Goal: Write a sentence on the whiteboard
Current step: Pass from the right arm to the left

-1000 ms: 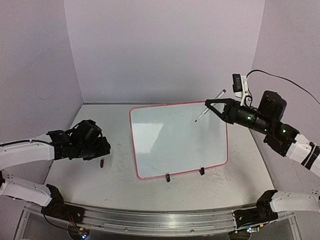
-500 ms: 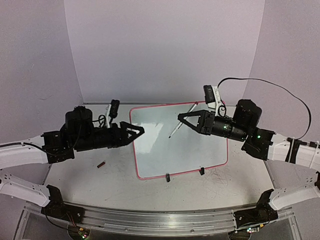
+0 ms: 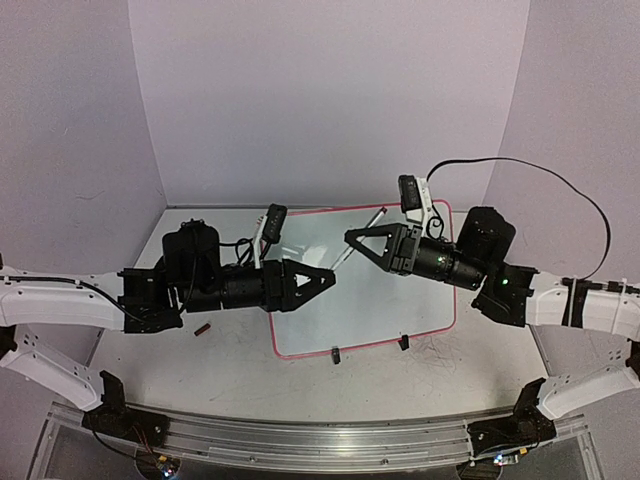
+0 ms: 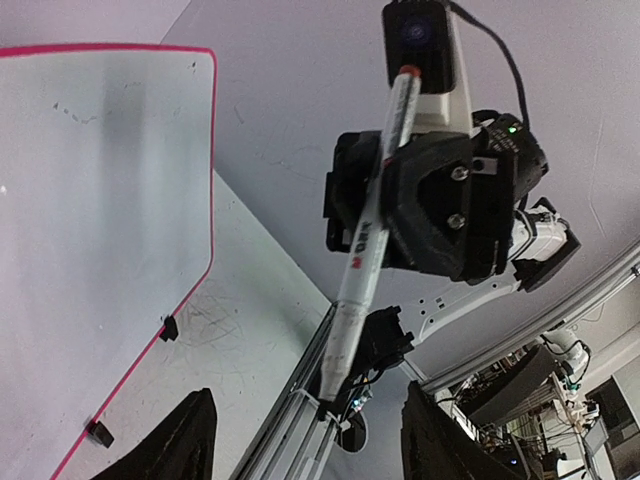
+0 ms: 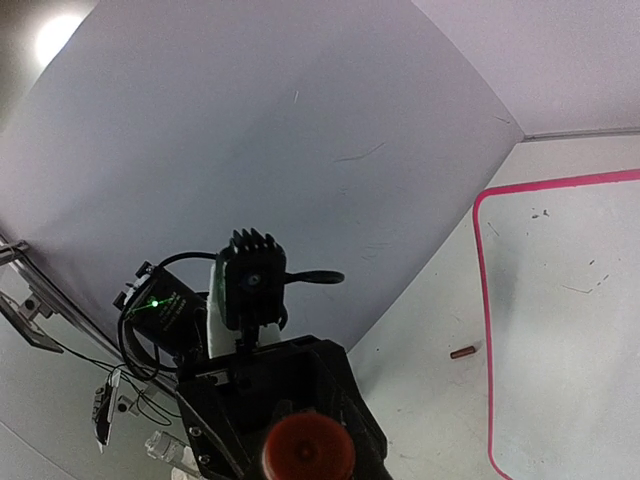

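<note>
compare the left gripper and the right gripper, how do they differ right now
The right gripper is shut on a marker; the left gripper is open and empty. The left gripper points right and the right gripper points left, so they face each other. The left gripper hangs over the left edge of the whiteboard, the right gripper over its far half. Both are black.
</note>
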You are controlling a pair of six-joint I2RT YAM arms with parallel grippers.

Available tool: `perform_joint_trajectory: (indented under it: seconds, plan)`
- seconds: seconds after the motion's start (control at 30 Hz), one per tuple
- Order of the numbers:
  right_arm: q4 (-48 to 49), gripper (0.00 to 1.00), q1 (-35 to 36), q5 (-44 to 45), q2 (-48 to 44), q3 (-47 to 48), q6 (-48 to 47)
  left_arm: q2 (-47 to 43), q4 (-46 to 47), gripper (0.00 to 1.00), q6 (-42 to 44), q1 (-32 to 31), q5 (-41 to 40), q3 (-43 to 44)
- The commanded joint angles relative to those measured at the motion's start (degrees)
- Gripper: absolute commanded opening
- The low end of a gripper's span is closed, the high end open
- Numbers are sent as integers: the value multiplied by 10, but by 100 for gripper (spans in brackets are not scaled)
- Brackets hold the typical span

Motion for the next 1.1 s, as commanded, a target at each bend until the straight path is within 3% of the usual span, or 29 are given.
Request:
perform_joint_trajectory:
  seconds: [0.0, 0.1, 0.23, 1.07]
  plan:
    - [39, 0, 6, -5, 2, 0, 13, -25, 50, 66, 15, -2, -4, 15]
    - [51, 0, 11, -12, 10, 3, 21, -15, 51, 64, 14, -1, 5, 26]
    - [66, 0, 13, -20, 18, 6, 30, -4, 54, 49, 12, -1, 24, 37]
    - [85, 1, 26, -38, 34, 5, 46, -18, 57, 0, 26, -1, 4, 17]
